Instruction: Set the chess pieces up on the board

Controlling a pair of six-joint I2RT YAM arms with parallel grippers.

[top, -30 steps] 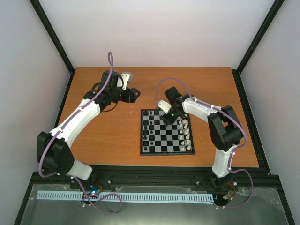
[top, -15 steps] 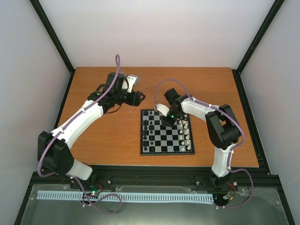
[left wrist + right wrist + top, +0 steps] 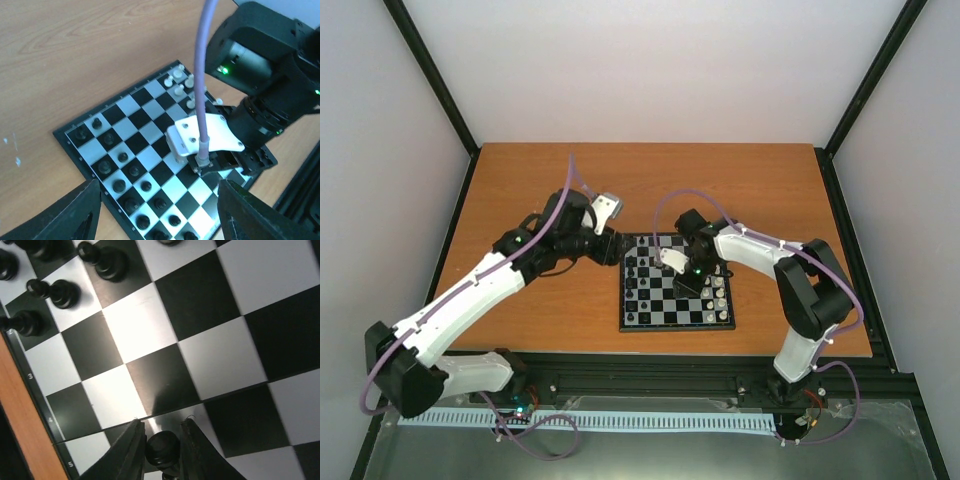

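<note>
**Overhead and wrist views, both arms at the board.** The board point(image 3: 666, 301) lies on the table point(image 3: 770, 180), nearer its right side, in front of your right arm. Black men point(image 3: 636, 275) stand along the board's left edge and white men point(image 3: 718, 282) along its right edge; the middle squares are mostly bare.

**Right arm.** Your right gripper point(image 3: 686, 272) is low over the board's centre, toward the white side. In its wrist view the two fingers point(image 3: 131, 452) pinch one black piece point(image 3: 162, 447), which touches both inner faces. You cannot tell from this view whether the piece's base touches the square beneath. Several other black men point(image 3: 55, 292) stand apart near the numbered border.

**Left arm.** Your left gripper point(image 3: 608, 248) hangs at the board's far left corner, just off the black men. Its fingers point(image 3: 65, 215) are spread wide with nothing between them, and its camera looks down across the board at the right gripper.
</note>
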